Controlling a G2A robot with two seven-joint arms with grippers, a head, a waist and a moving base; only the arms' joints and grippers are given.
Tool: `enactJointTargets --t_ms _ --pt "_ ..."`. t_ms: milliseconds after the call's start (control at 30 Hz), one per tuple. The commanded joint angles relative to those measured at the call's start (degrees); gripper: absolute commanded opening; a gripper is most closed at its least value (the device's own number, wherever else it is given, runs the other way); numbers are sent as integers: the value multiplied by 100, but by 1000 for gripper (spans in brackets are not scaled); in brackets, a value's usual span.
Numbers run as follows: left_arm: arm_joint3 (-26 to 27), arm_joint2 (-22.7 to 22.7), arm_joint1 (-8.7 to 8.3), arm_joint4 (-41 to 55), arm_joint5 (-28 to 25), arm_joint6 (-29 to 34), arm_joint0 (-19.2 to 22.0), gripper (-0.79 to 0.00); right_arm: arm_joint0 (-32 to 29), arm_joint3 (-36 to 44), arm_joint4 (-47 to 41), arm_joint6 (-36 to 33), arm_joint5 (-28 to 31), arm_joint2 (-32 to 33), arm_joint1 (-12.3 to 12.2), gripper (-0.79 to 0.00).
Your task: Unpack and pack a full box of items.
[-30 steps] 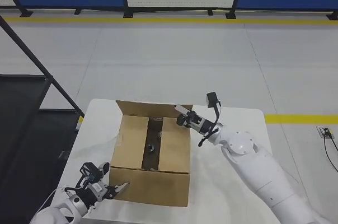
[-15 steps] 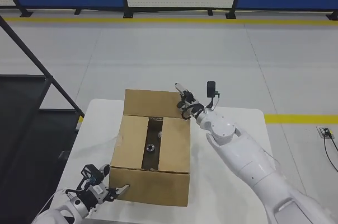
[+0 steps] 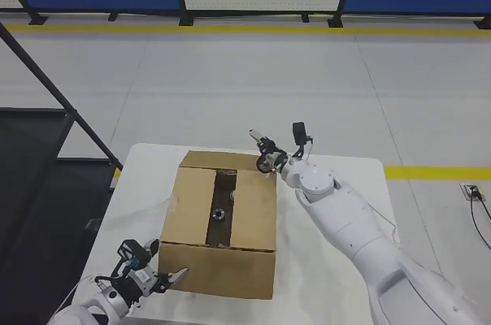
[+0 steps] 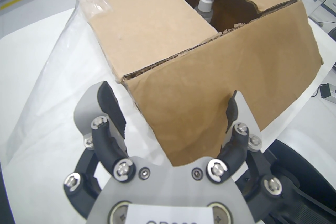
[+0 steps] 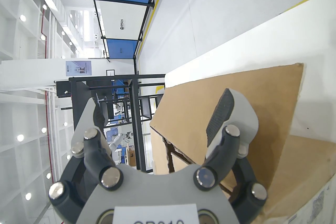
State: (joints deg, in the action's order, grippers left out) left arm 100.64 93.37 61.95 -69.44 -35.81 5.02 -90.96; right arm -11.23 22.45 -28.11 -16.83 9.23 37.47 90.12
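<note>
A brown cardboard box (image 3: 221,219) stands on the white table (image 3: 335,244). Its two long top flaps lie nearly shut, leaving a dark gap. Two spray bottles (image 4: 207,3) show through that gap. The front flap (image 4: 223,78) hangs down between the spread fingers of my left gripper (image 4: 170,107), which is open at the box's near left corner (image 3: 160,280). My right gripper (image 3: 262,149) is open at the right end of the far flap (image 3: 221,159). One of its fingers (image 5: 223,109) lies over that flap's cardboard (image 5: 236,88).
A clear plastic sheet (image 4: 52,72) lies on the table beside the box, on its left. A piece of clear tape is stuck on the box's left top flap. A black metal rack (image 3: 34,146) stands left of the table. Bare table lies right of the box.
My right gripper has moved from the right top flap's far corner to the far flap, which swung up and then tipped down. The left gripper has hardly moved.
</note>
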Motion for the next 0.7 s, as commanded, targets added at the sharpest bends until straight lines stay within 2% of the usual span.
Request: enactJointTargets --t_ms 0,200,367,467,567,667 --pt "18 -14 -2 -3 2 -4 -4 0 34 -96 -8 31 89 45 34 0" --pt "103 252 -19 409 -35 -232 -90 0 19 -7 -112 -295 839 260 52 0" --pt "154 795 -52 1005 -58 -335 -214 0 -118 470 -86 -1218 1246 380 -9 0" --pt "153 1099 -67 1269 -10 -345 -293 0 -247 856 12 -1798 1176 394 -51 0" --pt "113 1330 -76 1423 60 -369 -384 0 -323 1209 326 -2352 808 303 -87 0" --pt "45 1467 -82 1519 50 -372 -454 0 -405 1484 730 -2516 444 200 -113 0"
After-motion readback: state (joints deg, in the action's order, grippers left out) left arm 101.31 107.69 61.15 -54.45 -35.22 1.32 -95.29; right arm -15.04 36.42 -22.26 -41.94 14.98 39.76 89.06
